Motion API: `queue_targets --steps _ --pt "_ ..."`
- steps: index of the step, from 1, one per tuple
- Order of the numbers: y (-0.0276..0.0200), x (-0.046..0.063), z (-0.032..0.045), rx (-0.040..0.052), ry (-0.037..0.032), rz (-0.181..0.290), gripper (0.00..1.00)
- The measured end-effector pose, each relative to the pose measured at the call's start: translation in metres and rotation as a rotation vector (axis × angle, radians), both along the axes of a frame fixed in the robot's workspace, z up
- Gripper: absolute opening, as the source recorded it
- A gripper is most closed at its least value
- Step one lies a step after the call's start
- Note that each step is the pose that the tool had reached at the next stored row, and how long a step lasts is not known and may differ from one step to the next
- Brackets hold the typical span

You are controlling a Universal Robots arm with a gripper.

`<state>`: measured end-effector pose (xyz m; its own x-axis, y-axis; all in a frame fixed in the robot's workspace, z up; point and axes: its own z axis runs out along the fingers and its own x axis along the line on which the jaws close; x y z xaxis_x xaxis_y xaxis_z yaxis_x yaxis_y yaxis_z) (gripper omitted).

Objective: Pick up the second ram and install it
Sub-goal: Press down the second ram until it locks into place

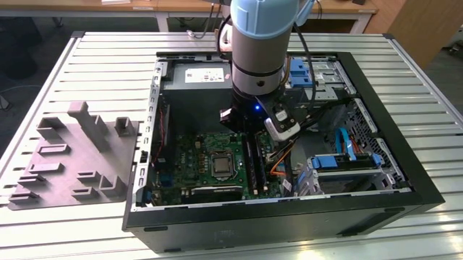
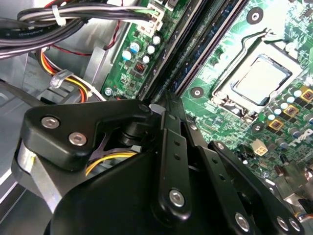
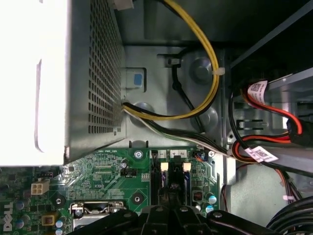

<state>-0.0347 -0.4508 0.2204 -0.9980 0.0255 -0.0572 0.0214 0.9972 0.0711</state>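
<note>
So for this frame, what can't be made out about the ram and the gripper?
- The second ram: in the exterior view the arm covers the slots where the gripper works.
- Fingertips: in both wrist views the gripper's black linkage hides them.
- Ram slots: in the first wrist view the linkage cuts them off, so seating is unreadable.

An open computer case (image 1: 405,187) holds a green motherboard (image 1: 210,162); a grey fixture (image 1: 72,162) sits beside it.

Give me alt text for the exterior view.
A robot arm reaches down into an open black computer case on a slatted metal table, its wrist above the green motherboard. A grey moulded fixture sits at the exterior view's left.
</note>
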Motion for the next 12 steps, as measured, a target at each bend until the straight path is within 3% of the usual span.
queue_targets --steps 6,12 --pt "-0.0003 0.000 0.0175 -0.0022 0.0009 0.000 0.11" --pt "-0.0003 0.000 0.0177 -0.0023 0.0010 0.000 0.11"
